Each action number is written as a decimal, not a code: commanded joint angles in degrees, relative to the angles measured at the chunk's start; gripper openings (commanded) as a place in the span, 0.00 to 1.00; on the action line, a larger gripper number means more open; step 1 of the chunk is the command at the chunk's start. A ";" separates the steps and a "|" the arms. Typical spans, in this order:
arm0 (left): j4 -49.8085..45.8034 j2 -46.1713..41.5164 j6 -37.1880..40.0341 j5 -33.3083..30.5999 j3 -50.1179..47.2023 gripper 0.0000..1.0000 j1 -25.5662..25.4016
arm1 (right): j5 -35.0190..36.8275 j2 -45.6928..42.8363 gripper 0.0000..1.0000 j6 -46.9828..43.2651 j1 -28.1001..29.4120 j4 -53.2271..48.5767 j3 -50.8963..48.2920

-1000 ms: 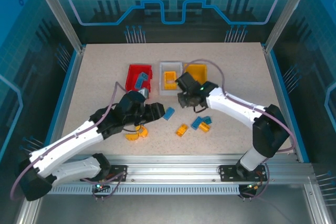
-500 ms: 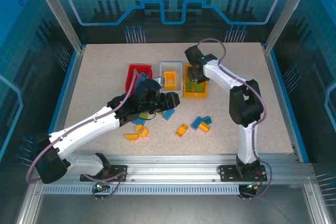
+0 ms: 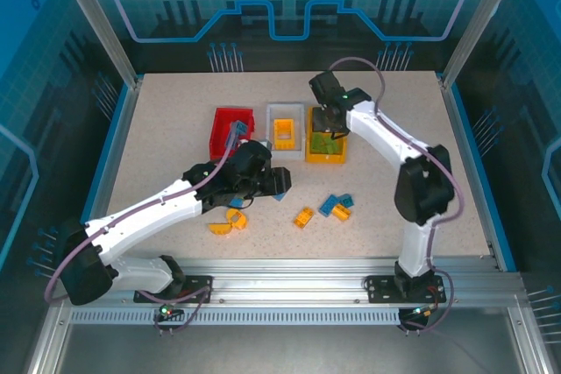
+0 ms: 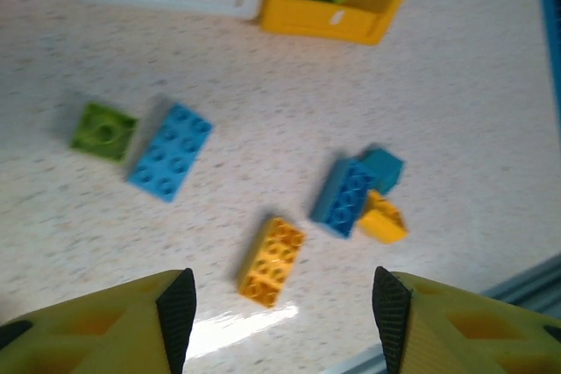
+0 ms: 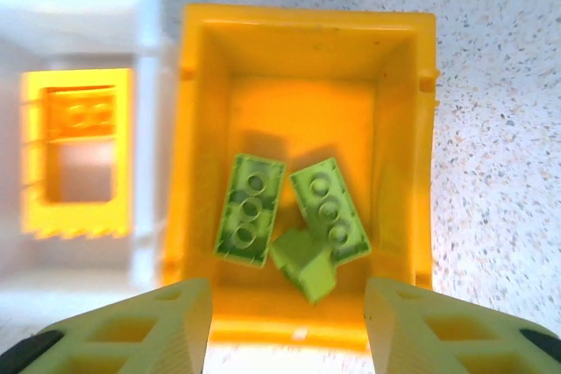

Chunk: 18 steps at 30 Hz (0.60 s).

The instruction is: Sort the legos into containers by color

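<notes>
My right gripper (image 5: 287,321) hangs open above the orange-yellow bin (image 5: 399,129), empty. Three green legos (image 5: 250,208) lie loose on that bin's floor. The white bin (image 5: 147,59) beside it holds an orange-yellow lego (image 5: 79,111), and the red bin (image 3: 230,118) holds a blue one (image 3: 234,134). My left gripper (image 4: 280,313) is open well above the table, its fingers pointing toward an orange lego (image 4: 272,261) and not touching it. Nearby lie a blue lego (image 4: 171,162), a green lego (image 4: 103,130), and a blue and yellow cluster (image 4: 351,197).
Two yellow pieces (image 3: 226,223) lie on the table near my left forearm. The table's front edge and its metal rail (image 3: 289,286) run close in front of the loose bricks. The three bins stand side by side at mid-table.
My right arm swung from mid-table to above the orange-yellow bin and its jaws opened. My left gripper moved right, over the loose bricks.
</notes>
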 commanded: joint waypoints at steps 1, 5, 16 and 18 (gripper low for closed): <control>-11.34 -1.83 -1.45 -7.65 -2.07 0.65 0.64 | 0.98 -10.84 0.53 -0.66 4.68 3.42 -6.17; -13.21 -5.12 -6.34 -5.12 -9.33 0.67 6.67 | -0.29 -20.81 0.57 -1.96 12.56 10.33 -18.73; -12.63 2.64 8.45 -3.07 -13.45 0.99 14.88 | -7.12 -29.53 0.70 4.43 25.33 19.94 -37.00; -12.50 4.93 11.98 -3.46 -12.96 0.99 15.94 | -6.83 -29.33 0.70 5.21 26.28 20.12 -37.11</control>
